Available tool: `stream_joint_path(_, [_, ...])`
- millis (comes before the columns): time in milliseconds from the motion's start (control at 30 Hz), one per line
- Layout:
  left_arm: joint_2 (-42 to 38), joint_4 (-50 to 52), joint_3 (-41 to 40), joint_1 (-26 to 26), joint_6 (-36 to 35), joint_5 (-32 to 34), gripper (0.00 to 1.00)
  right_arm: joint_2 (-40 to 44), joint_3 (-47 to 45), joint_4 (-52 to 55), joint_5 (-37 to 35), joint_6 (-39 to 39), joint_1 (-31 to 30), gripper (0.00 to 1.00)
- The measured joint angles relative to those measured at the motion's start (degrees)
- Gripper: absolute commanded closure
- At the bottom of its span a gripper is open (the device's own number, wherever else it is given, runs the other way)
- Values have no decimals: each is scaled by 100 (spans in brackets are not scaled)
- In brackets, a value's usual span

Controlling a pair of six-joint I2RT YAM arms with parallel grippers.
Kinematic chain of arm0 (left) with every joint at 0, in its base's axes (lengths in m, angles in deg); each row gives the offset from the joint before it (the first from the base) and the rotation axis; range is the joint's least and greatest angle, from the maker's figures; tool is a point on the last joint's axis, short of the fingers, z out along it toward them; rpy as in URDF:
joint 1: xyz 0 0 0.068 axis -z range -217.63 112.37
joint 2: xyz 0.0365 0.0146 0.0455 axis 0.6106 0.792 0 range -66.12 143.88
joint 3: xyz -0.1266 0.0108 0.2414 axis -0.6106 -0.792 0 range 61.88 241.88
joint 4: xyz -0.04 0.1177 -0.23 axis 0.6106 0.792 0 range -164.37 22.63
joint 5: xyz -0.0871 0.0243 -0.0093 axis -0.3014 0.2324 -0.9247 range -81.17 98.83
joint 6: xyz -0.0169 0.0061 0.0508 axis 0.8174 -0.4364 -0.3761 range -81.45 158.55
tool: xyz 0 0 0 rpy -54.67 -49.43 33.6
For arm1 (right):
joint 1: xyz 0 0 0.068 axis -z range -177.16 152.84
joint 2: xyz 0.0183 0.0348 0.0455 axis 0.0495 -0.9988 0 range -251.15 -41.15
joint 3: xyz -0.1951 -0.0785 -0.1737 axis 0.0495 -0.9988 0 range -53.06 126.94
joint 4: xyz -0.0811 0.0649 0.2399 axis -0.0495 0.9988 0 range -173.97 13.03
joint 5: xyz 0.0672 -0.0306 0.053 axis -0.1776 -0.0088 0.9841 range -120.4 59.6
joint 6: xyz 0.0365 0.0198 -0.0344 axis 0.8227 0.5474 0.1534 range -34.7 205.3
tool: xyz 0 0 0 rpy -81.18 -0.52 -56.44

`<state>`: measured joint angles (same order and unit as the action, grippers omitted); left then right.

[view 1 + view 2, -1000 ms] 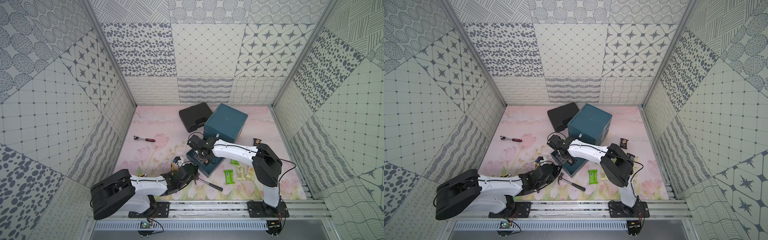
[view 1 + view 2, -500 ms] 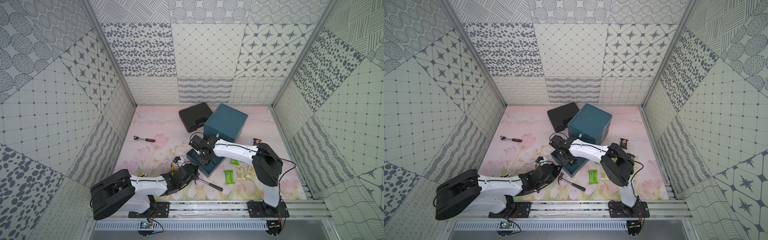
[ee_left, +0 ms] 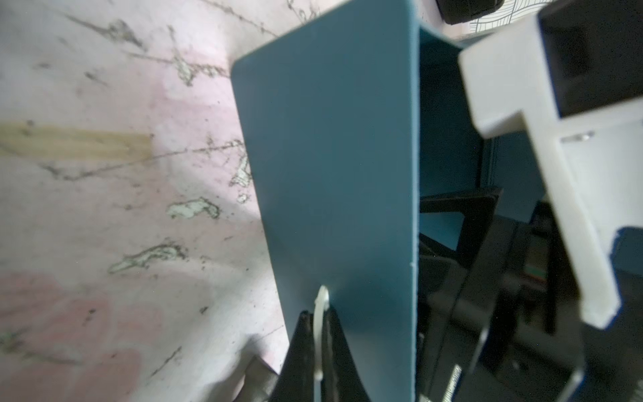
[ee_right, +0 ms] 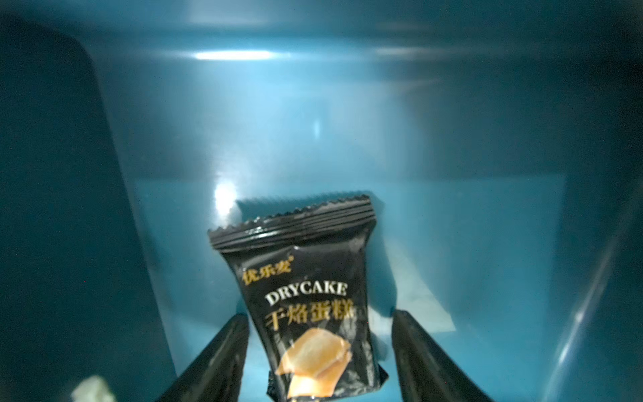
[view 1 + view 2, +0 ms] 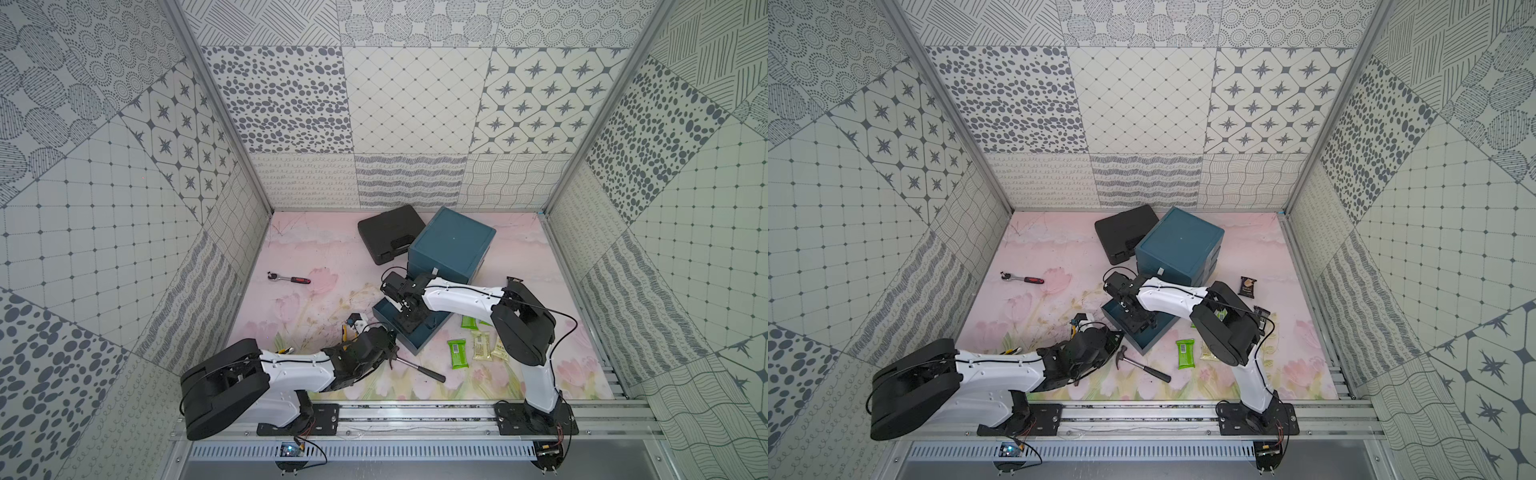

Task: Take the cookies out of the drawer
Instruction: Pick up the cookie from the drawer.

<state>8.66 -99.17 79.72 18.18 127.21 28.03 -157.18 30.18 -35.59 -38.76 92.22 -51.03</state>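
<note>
The teal drawer [image 5: 432, 329] is pulled out of its cabinet [image 5: 453, 245] onto the mat. My right gripper [image 4: 320, 316] reaches down into it, open. A black cookie packet [image 4: 306, 306] with a tan cookie picture lies between the fingers [image 4: 222, 351], with a gap on each side. My left gripper [image 3: 319, 313] is shut on the white loop pull [image 3: 322, 299] on the drawer front [image 3: 330, 156]. More cookies lie on the mat right of the drawer: a green packet [image 5: 457, 353], beige packets [image 5: 480, 345] and a black one [image 5: 1248, 286].
A hammer [image 5: 419, 368] lies in front of the drawer beside my left wrist. Yellow-handled pliers [image 5: 345, 330] sit behind the left arm. A ratchet wrench [image 5: 289, 279] lies at mid left, and a black case [image 5: 390, 232] stands at the back beside the cabinet.
The right gripper's jaws have spread wider inside the drawer, and it has shifted slightly. The left arm has kept its hold and not moved.
</note>
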Motion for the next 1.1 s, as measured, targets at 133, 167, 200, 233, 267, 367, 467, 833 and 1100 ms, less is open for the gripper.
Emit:
stream_joint_path(133, [0,0,0,0,0,-2,100,-46,44,-2,33,-33,2,44])
stream_joint_path(167, [0,0,0,0,0,-2,100,-57,59,-2,31,-48,2,47])
stream_joint_path(200, [0,0,0,0,0,-2,100,-72,76,-2,26,-59,2,49])
stream_joint_path(233, [0,0,0,0,0,0,100,-85,101,7,22,-76,2,52])
stream_joint_path(267, [0,0,0,0,0,0,100,-101,125,2,17,-96,0,53])
stream_joint_path(367, [0,0,0,0,0,0,100,-103,133,-2,15,-131,-2,58])
stream_joint_path(467, [0,0,0,0,0,0,100,-92,133,0,-20,-144,-7,60])
stream_joint_path(833, [0,0,0,0,0,0,100,970,-286,46,-332,-184,-122,65])
stream_joint_path(1100, [4,0,0,0,0,0,100,2638,-623,81,-542,4,-282,66])
